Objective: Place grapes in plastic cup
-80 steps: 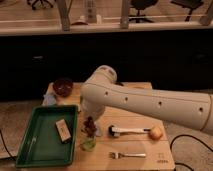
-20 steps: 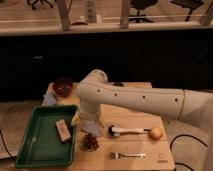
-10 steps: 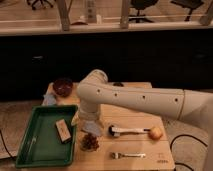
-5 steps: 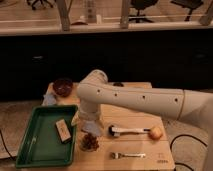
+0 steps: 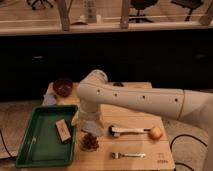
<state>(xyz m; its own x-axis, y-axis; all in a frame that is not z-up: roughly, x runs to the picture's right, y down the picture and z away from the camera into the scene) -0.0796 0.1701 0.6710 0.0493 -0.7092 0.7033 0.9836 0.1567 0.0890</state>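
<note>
The grapes (image 5: 90, 142), a dark reddish-brown lumpy bunch, sit at the front of the wooden table, just right of the green tray. They rest in the small light-green plastic cup (image 5: 82, 146); only a pale bit of its rim shows around them. My gripper (image 5: 91, 126) hangs at the end of the white arm directly above the grapes, a short gap over them. The arm leaves the gripper in plain view.
A green tray (image 5: 35, 150) with a brown block (image 5: 63, 130) lies at the front left. A dark maroon bowl (image 5: 63, 86) stands at the back left. A yellowish-red fruit (image 5: 156, 132), a black-and-white handled utensil (image 5: 125, 131) and a fork (image 5: 127, 155) lie to the right.
Since eight seconds ago the grapes have gone down from under the gripper into the cup's place, and the arm has shifted left. Nothing has moved over the last two seconds.
</note>
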